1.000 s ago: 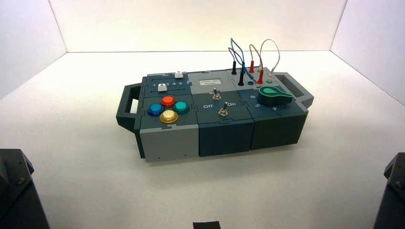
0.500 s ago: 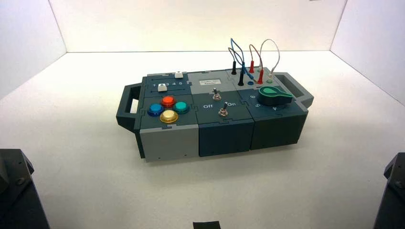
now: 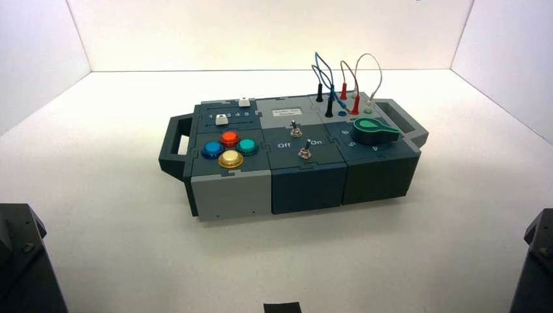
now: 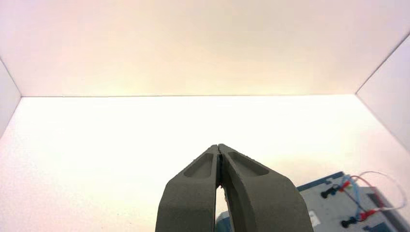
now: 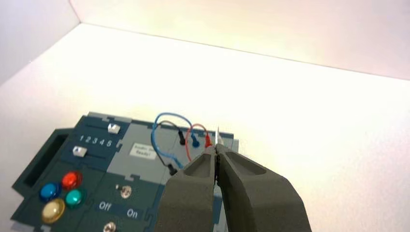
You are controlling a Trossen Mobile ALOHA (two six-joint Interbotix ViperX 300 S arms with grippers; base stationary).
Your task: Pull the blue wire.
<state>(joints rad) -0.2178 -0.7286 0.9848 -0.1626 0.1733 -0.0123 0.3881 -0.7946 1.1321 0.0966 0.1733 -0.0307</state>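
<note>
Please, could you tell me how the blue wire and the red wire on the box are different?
The blue wire is blue with blue plugs, while the red wire has red plugs. In the high view, the blue wire's loop rises higher than the red wire's. The blue wire also sits farther left there than the red wire. Both are thin, arched loops.

A dark and gray box (image 3: 306,186) is sitting in the middle of the frame. Four round buttons, red (image 3: 229,138), blue (image 3: 212,150), green (image 3: 247,147) and yellow (image 3: 230,158), are bunching together left of the middle. A big green knob (image 3: 375,131) is sitting right of the middle. A blue wire (image 3: 325,63) is looping up near the top, right of the middle. Dark robot arm parts are poking in at the lower left (image 3: 29,261) and lower right (image 3: 538,261).
</note>
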